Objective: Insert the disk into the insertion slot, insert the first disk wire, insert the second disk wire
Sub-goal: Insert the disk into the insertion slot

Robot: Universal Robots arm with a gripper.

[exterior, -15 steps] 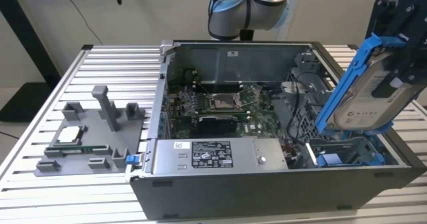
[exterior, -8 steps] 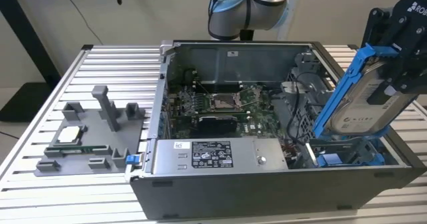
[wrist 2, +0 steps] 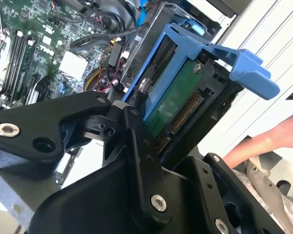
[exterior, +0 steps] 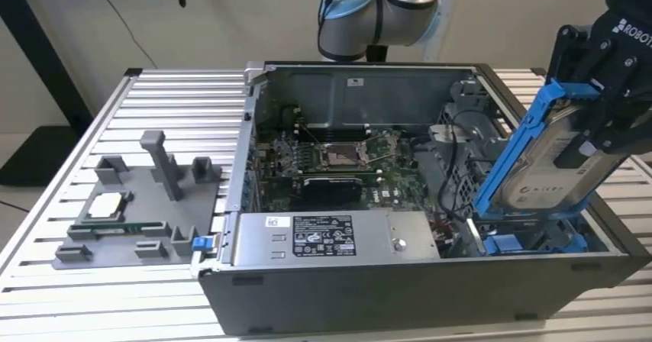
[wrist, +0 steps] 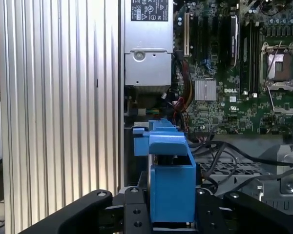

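Gripper [exterior: 594,101] clamped on the tilted disk [exterior: 542,175], frame right, lower end entering open computer case [exterior: 387,296].

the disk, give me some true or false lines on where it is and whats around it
1. The tool is shut on the disk in its blue carrier. True.
2. The disk lies flat on the ribbed table. False: it is held tilted above the open computer case, at the exterior view's right.
3. A labelled power supply box sits in the case. True.
4. The grey fixture beside the case holds nothing. False: a square chip rests on it.
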